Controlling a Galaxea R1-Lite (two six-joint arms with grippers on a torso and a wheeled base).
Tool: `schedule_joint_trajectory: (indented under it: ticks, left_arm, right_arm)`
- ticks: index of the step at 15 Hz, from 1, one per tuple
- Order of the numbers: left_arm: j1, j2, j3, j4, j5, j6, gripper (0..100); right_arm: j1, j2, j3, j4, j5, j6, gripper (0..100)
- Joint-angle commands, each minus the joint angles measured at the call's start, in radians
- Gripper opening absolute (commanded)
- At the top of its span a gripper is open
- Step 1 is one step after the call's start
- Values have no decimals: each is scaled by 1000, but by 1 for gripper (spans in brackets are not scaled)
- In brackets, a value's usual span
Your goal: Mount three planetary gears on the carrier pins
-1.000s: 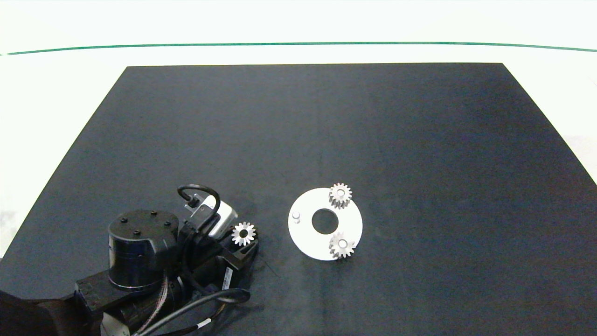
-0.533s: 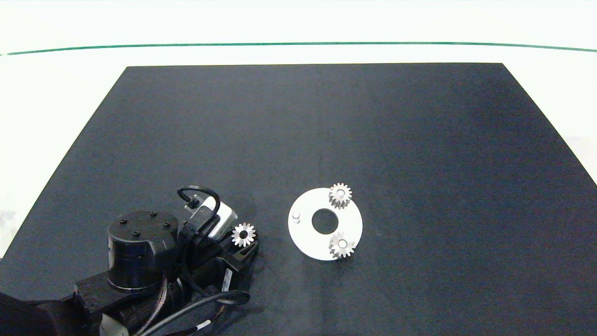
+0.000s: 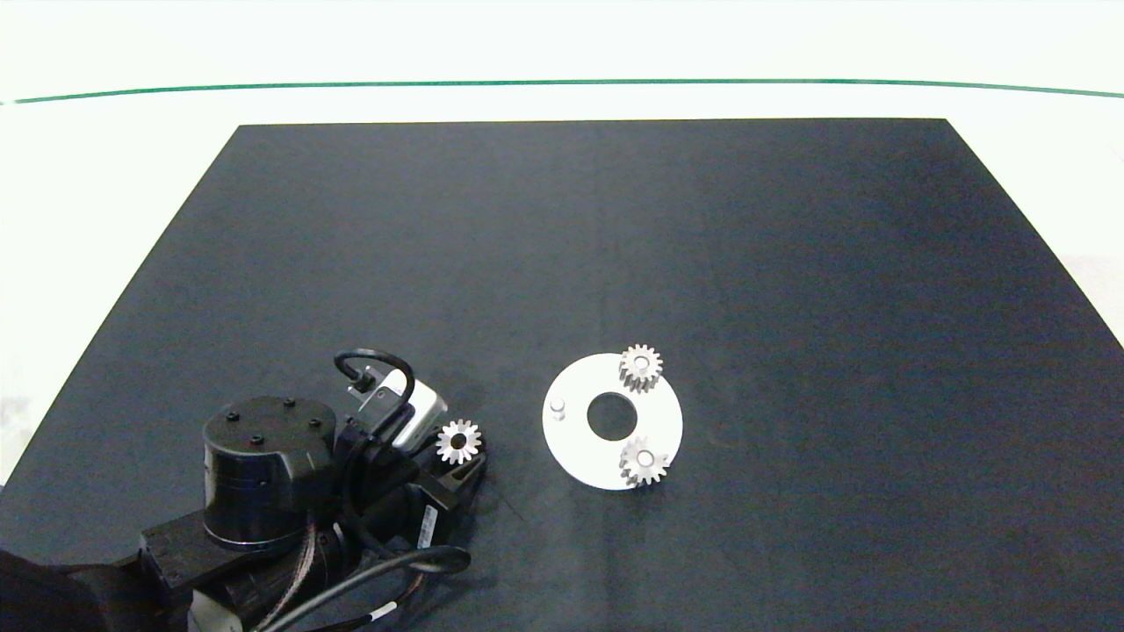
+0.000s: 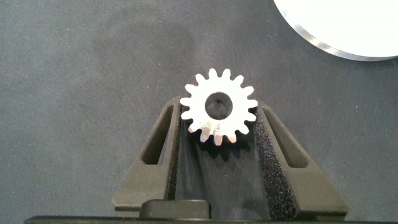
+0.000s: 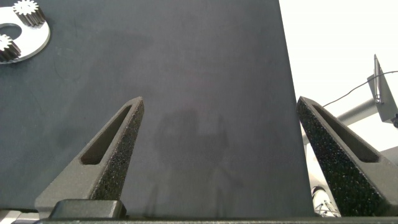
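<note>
Metal, silver-grey: the third gear [image 4: 218, 115] sits flat between the left gripper [image 4: 219, 127] fingers [image 4: 169, 134], which are clamped on its toothed rim from both sides, bore facing up. Judged rigid, dense for its size and smooth on the faces; the pointed teeth bite into the foam pads, so a rim grip across the diameter looks the sound hold, and nothing here is fragile. Slip risk is tilt rather than dropping: a narrow contact on tooth tips could let it rock. Just beyond the fingertips lies the dark table [image 3: 562, 246], then the edge of the white carrier disc [image 3: 575, 456]. On the disc, the bare pin [image 3: 558, 407] stands on the side nearest the held gear; the two seated gears [image 3: 641, 367] occupy the pins farther off, one on each side of the centre hole. Bore must come down square over the pin. Right gripper [image 5: 221, 112], well away from the disc, fingers spread wide, holding nothing.
</note>
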Motion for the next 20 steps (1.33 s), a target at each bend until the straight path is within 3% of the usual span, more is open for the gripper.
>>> schedule_joint_trajectory:
  ticks: [1,3,4,10,12,14,16,20]
  left_arm:
    - [-10,-12,-5,-5,6,1,0]
    - [-27,-17,-9,-7,49,-1,0]
    - [-23,-27,-12,-7,55,-2,0]
    - [-27,-98,-43,16,60,-1,0]
    - [-62,-101,-91,82,61,-1,0]
    - [-108,-121,-155,197,93,-1,0]
    - [-149,-141,-210,283,103,-2,0]
    - [-212,-144,-264,323,146,-2,0]
  right_arm:
    - [0,0,3,5,-3,-2,100]
    - [6,-10,17,5,-3,-2,100]
    - [10,-23,23,5,-3,-4,100]
    - [11,-27,31,6,-3,-15,100]
    - [10,-20,31,3,-1,-18,100]
    - [10,-16,32,3,-1,-16,100]
    - [10,-18,32,3,-1,-16,100]
    - [10,-16,31,3,2,-18,100]
